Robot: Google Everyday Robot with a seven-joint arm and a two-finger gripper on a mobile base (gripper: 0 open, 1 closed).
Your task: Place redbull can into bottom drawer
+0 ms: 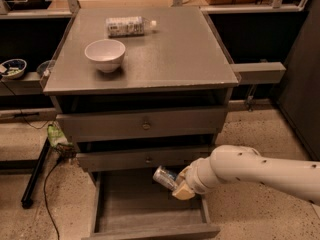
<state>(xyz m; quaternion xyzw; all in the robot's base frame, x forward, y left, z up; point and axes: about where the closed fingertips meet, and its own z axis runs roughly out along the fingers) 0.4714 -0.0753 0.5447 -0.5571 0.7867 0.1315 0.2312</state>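
Down in front of the grey cabinet point(165, 59), the bottom drawer point(140, 209) stands pulled out, its flat floor bare and its low front panel nearest to me. The white arm point(260, 170) reaches in from the right, and the gripper point(177, 185) sits above the right half of that open drawer, just below the face of the middle drawer point(120, 160). Its tan fingers point(184, 190) are closed around one end of the redbull can point(163, 175), which sticks out to the left, tilted, with its free end pointing up toward the middle drawer. The can hangs in the air over the drawer floor and does not touch it. The middle drawer and the top drawer point(115, 126) above it, each with a small round knob, are pushed in. Up on the cabinet top, a white bowl point(105, 54) stands upright near the left side, and behind it a clear plastic bottle point(127, 26) with a white cap lies on its side, apart from the bowl. Off to the left, a small patterned bowl point(12, 68) rests on a dark shelf, and a black cable point(47, 194) trails over the speckled floor.
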